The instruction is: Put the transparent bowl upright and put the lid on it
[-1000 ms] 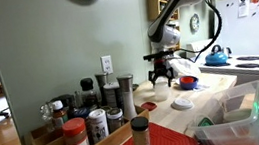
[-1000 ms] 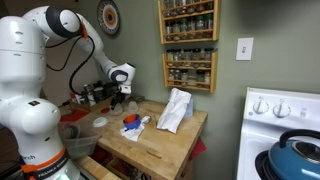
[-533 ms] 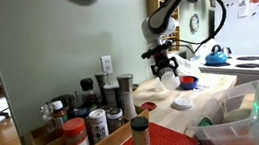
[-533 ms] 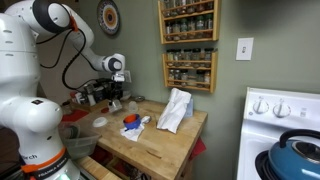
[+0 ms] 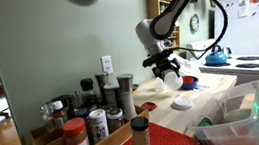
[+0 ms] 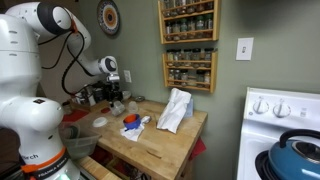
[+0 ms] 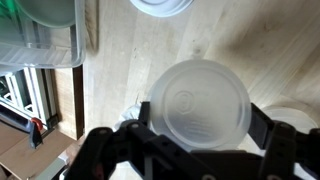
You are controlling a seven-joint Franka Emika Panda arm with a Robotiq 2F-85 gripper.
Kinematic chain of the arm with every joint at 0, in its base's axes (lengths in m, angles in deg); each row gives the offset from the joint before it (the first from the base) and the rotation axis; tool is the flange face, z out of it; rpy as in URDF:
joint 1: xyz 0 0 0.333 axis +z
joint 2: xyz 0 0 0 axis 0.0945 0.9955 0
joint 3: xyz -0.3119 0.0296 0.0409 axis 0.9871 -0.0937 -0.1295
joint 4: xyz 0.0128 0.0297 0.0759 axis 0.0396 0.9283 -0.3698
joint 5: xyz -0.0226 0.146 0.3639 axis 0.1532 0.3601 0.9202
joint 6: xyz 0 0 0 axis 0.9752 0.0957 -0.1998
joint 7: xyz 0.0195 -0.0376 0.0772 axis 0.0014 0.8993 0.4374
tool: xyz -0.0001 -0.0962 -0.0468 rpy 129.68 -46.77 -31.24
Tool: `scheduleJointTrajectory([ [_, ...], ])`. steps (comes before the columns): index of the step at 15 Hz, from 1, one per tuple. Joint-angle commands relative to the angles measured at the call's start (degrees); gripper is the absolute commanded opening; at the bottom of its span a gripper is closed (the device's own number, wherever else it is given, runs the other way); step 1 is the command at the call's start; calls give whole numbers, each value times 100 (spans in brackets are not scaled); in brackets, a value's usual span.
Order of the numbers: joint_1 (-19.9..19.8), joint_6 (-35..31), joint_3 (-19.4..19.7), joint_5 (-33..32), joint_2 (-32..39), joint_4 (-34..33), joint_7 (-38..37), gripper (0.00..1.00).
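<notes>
"Clear plastic between the black fingers (image 7: pixel 262 128) in the wrist view, is that the transparent bowl (image 7: pixel 200 105)?"

"Yes. The gripper (image 7: pixel 200 118) has its fingers set wide, one pressed to each side of the bowl, so it is pinched across its full width. I cannot tell whether it is rim up or rim down."

"And the lid (image 7: pixel 163 5)?"

"White, lying on the wooden table (image 7: pixel 110 60) at the top edge, apart from the bowl. A clear bin (image 7: pixel 40 40) sits in the upper left corner."

"What about from outside?"

"In an exterior view the gripper (image 5: pixel 167 73) hangs above the table (image 5: pixel 218 96), with a pale blur between the fingers. The lid (image 5: pixel 183 103) lies flat below it, near a red-and-blue dish (image 5: pixel 149 106)."

"And from the other side?"

"In an exterior view the gripper (image 6: pixel 117 102) hovers over the far end of the table (image 6: pixel 165 145). The lid (image 6: pixel 100 122) lies beneath; the bowl is small but visible between the fingers. A white cloth (image 6: pixel 175 110) stands well apart."
</notes>
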Motion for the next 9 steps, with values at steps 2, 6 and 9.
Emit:
scheduleJointTrajectory([
  [2,36,-175,-14,-296,391,-68,-484,65],
  [6,54,-237,-19,-194,511,-133,-538,98],
  [9,23,-221,-87,22,337,-156,-359,100],
])
